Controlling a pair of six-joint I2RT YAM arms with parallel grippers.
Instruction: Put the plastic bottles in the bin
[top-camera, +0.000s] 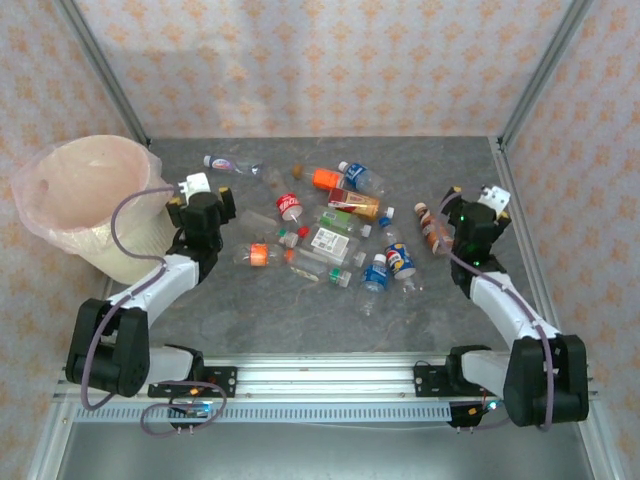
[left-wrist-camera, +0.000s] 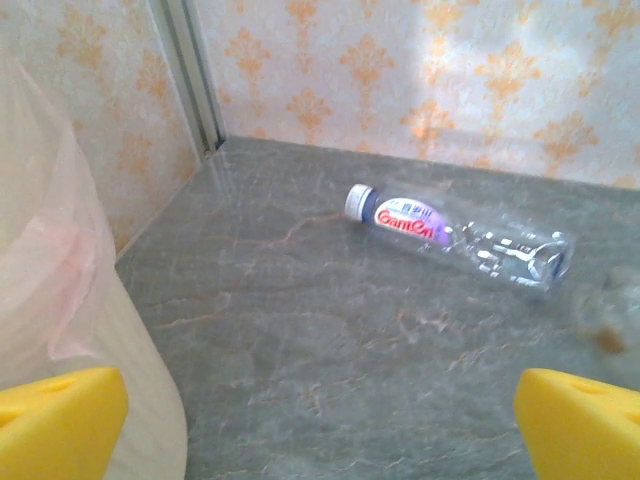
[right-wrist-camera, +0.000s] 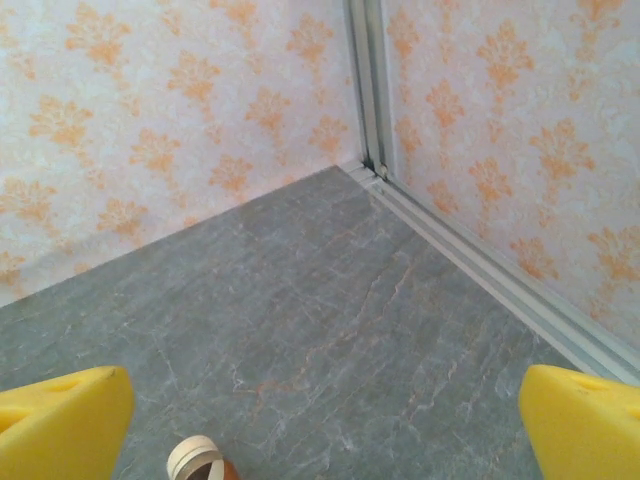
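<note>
Several plastic bottles (top-camera: 335, 235) lie scattered across the middle of the grey table. The bin (top-camera: 85, 205), a pale bucket lined with a pinkish bag, stands at the far left. My left gripper (top-camera: 203, 200) hovers open just right of the bin (left-wrist-camera: 50, 300), with nothing between its yellow fingers (left-wrist-camera: 60, 420). A clear bottle with a purple label (left-wrist-camera: 455, 240) lies ahead of it near the back wall. My right gripper (top-camera: 470, 207) is open at the right, next to a brown-labelled bottle (top-camera: 433, 228) whose beige cap (right-wrist-camera: 195, 458) shows low between its fingers (right-wrist-camera: 60, 420).
Patterned walls close the table at the back and sides. Metal frame posts (top-camera: 535, 75) stand in the back corners, and a rail (right-wrist-camera: 480, 265) runs along the right wall. An aluminium rail (top-camera: 320, 375) carries both arm bases at the near edge.
</note>
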